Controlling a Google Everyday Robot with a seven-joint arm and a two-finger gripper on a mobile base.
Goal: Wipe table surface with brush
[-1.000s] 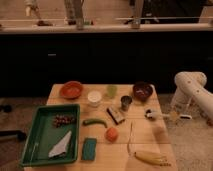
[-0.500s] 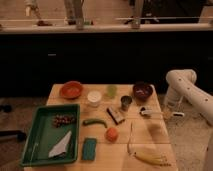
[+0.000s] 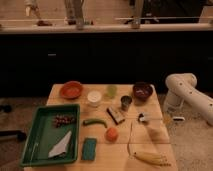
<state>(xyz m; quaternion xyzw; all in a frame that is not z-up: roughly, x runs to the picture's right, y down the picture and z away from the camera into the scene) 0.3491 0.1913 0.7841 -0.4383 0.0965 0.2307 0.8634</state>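
The light tan wooden table surface [image 3: 116,159] fills the lower middle of the camera view. My white arm [image 3: 186,90] stands to the right of the table. My gripper [image 3: 177,118] reaches in over the table's right edge.
A green tray [image 3: 29,146] with grapes and a white napkin is at the left. A red bowl [image 3: 71,90], white cup [image 3: 93,97], green cup [image 3: 111,90], dark bowl [image 3: 142,91], metal cup [image 3: 126,102], dark block [image 3: 116,115], orange fruit [image 3: 111,133], blue sponge [image 3: 90,148], thin stick [image 3: 130,137] and banana [image 3: 150,157] crowd the table.
My arm has swung a little to the left, towards the table's right edge. The things on the table lie as before.
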